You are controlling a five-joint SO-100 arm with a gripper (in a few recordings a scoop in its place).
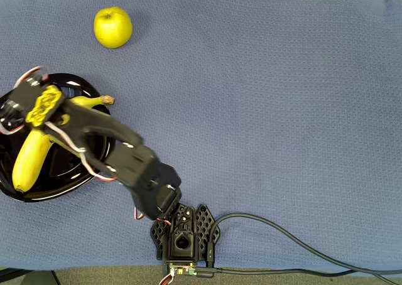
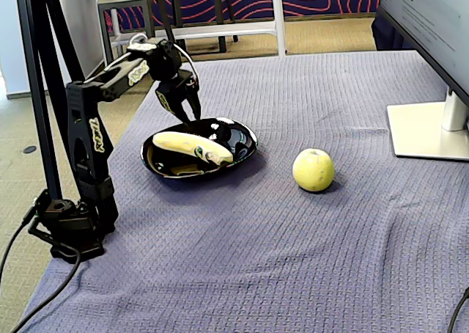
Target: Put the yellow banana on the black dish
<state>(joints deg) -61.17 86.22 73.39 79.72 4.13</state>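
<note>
Arm bent over black dish (image 2: 245, 138); fingers (image 2: 192, 113) apart, above yellow banana (image 2: 192, 147).

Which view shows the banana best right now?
The fixed view: the yellow banana lies in full sight in the black dish, with the gripper above it. In the overhead view the arm covers the middle of the banana.
</note>
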